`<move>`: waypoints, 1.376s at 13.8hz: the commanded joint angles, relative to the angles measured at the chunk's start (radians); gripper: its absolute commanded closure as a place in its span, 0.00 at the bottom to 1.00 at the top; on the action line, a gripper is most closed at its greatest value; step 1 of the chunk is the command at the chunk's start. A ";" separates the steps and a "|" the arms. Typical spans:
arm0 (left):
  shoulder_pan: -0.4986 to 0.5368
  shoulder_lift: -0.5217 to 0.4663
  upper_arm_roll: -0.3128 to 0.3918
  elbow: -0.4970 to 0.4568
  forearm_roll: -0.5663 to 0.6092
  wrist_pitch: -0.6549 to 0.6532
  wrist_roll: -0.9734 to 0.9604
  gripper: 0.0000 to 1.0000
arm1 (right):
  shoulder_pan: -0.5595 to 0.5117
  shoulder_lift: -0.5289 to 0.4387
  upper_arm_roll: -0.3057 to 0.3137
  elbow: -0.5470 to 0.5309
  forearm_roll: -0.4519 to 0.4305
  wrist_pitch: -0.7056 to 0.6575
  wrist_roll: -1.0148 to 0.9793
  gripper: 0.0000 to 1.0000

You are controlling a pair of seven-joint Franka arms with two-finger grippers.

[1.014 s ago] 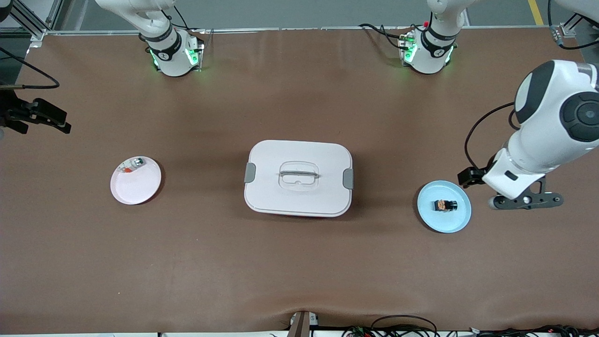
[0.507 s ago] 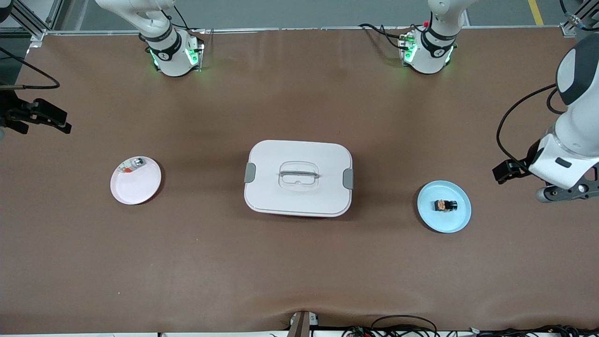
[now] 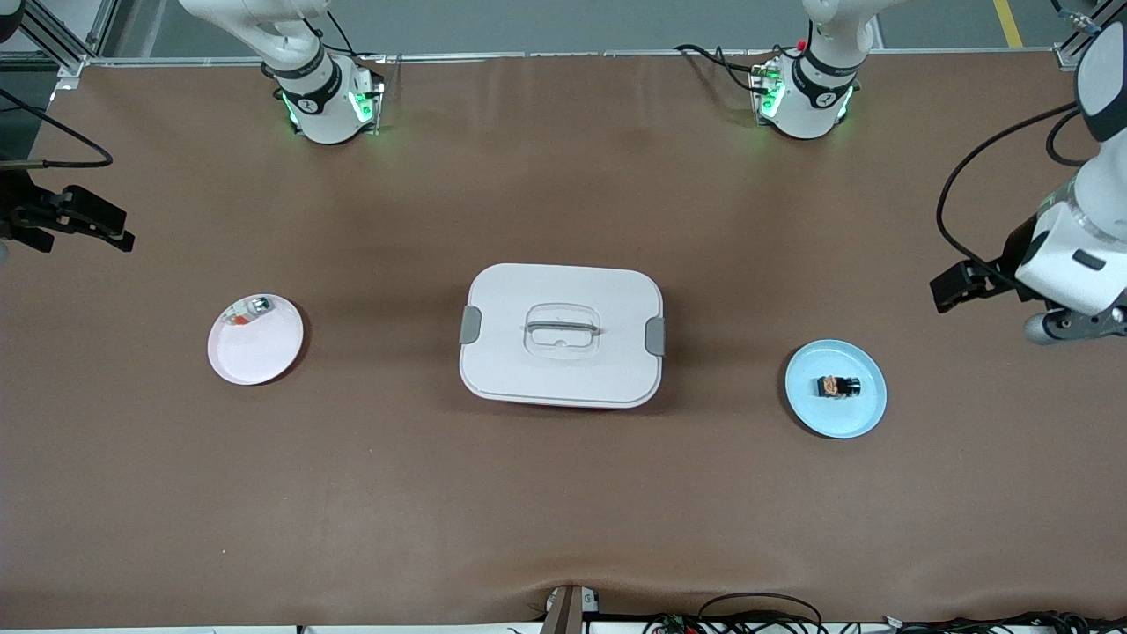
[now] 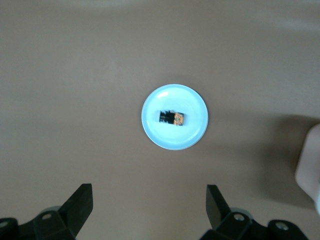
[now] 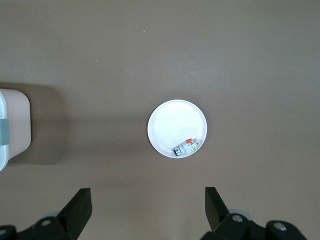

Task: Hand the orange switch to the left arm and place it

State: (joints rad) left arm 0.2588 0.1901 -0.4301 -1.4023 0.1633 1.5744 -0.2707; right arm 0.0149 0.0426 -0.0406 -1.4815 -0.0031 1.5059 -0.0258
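Orange switch (image 3: 838,386) on blue plate (image 3: 867,412) — both hands, left hand (image 4: 148,212) and right hand (image 5: 147,210), spread apart, apparently high above table.

A brown table (image 3: 563,493) under even light, grey floor (image 3: 563,22) past it.

You see a matt brown table cover (image 3: 563,493), smooth with slight ripples near its front edge. The box (image 3: 561,335) looks like smooth white plastic with grey latches. The blue plate (image 3: 858,418) and pink plate (image 3: 255,361) look smooth, faintly glossy.
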 commanded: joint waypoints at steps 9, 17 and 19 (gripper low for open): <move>-0.268 -0.303 0.364 -0.239 -0.163 -0.047 0.148 0.00 | -0.015 0.013 0.008 0.026 0.014 -0.012 0.001 0.00; -0.259 -0.330 0.360 -0.261 -0.165 -0.053 0.149 0.00 | -0.015 0.011 0.008 0.026 0.014 -0.013 0.001 0.00; -0.259 -0.320 0.361 -0.253 -0.165 -0.056 0.151 0.00 | -0.015 0.011 0.008 0.026 0.014 -0.013 0.001 0.00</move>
State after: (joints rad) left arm -0.0009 -0.1207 -0.0765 -1.6491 0.0136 1.5140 -0.1358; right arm 0.0149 0.0427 -0.0410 -1.4810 -0.0031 1.5060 -0.0258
